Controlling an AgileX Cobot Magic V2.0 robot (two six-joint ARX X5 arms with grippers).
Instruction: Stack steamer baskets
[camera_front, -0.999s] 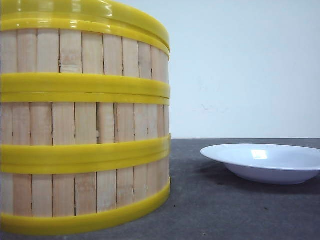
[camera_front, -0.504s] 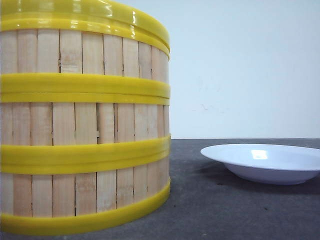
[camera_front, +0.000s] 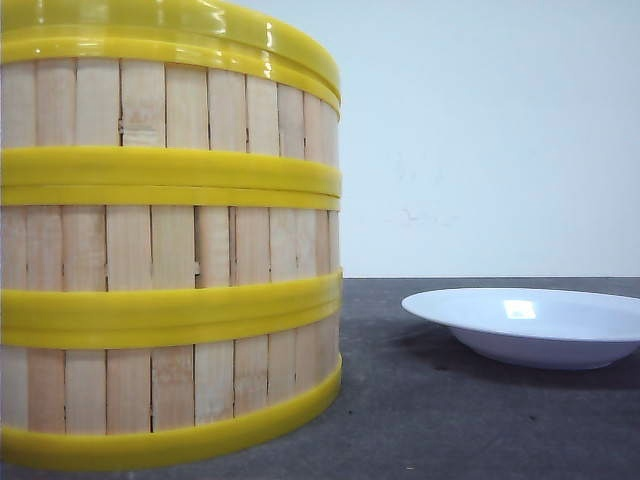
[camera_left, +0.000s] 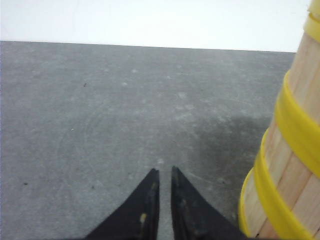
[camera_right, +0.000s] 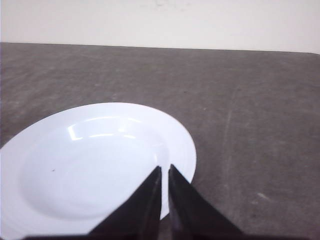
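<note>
Three steamer baskets (camera_front: 170, 250) stand stacked in one column at the left of the front view, pale slats between yellow rims, with a further yellow rim on top. The stack's side (camera_left: 292, 165) shows beside my left gripper (camera_left: 164, 171), which is shut and holds nothing, a short way off over the grey table. My right gripper (camera_right: 164, 168) is shut and empty too, its tips over the near rim of the white plate. Neither gripper appears in the front view.
A white shallow plate (camera_front: 530, 325) sits on the dark grey table (camera_front: 450, 420) to the right of the stack, also in the right wrist view (camera_right: 90, 165). A pale wall rises behind the table.
</note>
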